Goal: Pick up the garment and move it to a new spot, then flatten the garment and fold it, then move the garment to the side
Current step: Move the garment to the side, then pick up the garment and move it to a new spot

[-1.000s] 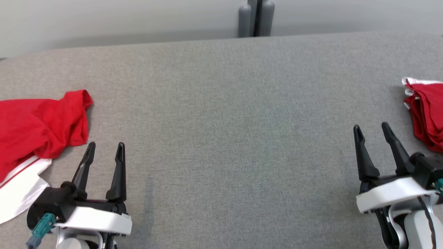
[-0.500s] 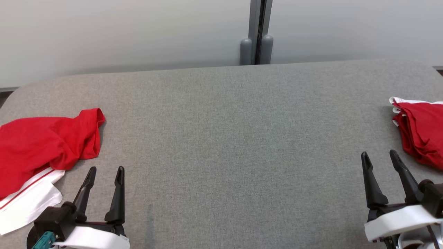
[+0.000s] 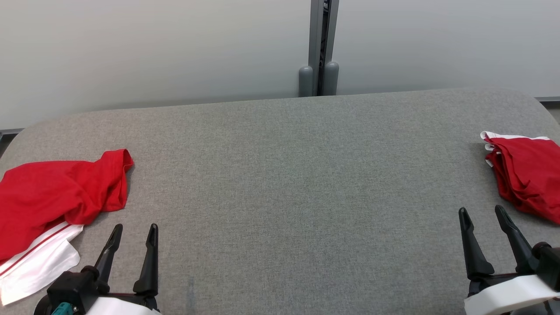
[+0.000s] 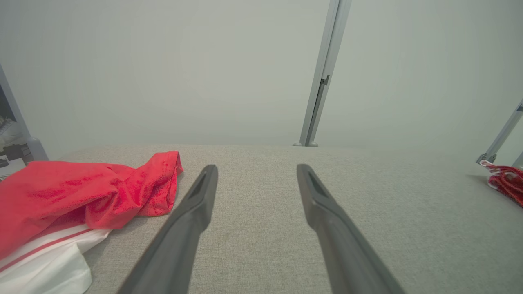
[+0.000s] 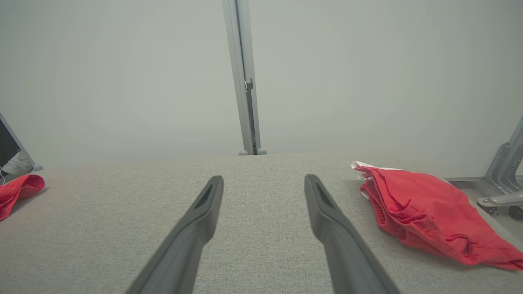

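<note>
Red, white-hemmed garment (image 3: 57,197) lies crumpled at the left end of the grey table (image 3: 284,183), just left of the left gripper (image 3: 135,227), whose jaws are spread and empty. Right gripper (image 3: 481,210), also spread and empty, sits near a folded red pile (image 3: 525,175).

The light is bright, even and soft, falling from above. In the head view the picture is sharp: the weave of the grey counter (image 3: 280,175) reads clearly, and the pale wall (image 3: 153,48) behind it is evenly lit. Shadows are thin and soft-edged: a narrow dark rim lies along the right edge of the crumpled red garment (image 3: 57,192), and another along the left edge of the folded red garment (image 3: 525,175).

Both wrist views are hazier and lower in contrast, with a milky wall. Their wide lens leans the grey post (image 4: 322,73) to one side. The dark fingers (image 4: 190,220) look washed-out grey and grow soft towards the bottom edge.
</note>
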Controlling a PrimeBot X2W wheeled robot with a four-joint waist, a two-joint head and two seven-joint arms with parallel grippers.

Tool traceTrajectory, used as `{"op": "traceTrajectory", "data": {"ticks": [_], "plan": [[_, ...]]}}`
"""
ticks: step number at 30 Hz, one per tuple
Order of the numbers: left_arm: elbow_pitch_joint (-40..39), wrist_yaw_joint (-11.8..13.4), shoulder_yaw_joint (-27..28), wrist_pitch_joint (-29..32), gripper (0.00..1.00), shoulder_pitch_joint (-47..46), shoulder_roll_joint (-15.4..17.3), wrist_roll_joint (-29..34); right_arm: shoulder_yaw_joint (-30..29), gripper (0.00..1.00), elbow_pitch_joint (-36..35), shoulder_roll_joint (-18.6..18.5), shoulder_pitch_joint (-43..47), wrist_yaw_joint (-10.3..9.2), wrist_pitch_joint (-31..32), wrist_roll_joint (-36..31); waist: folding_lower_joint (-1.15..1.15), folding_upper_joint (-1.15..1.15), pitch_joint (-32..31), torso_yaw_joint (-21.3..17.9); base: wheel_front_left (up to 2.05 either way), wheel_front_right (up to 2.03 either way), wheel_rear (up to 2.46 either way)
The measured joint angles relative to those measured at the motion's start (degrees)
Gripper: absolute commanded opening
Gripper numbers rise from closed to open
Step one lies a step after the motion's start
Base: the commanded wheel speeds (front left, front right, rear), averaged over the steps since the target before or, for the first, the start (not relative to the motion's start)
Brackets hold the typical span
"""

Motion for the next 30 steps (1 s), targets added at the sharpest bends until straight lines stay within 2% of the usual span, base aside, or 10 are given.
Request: {"op": "traceTrajectory", "data": {"ticks": [30], "plan": [[-0.8, 1.3, -1.1, 0.3, 1.00, 0.0, 0.3, -0.4, -1.2, 1.00, -1.2, 0.4, 0.9, 0.00, 1.9, -1.0, 0.00, 0.00, 0.7, 1.1, 0.00, 0.00, 0.00]]}}
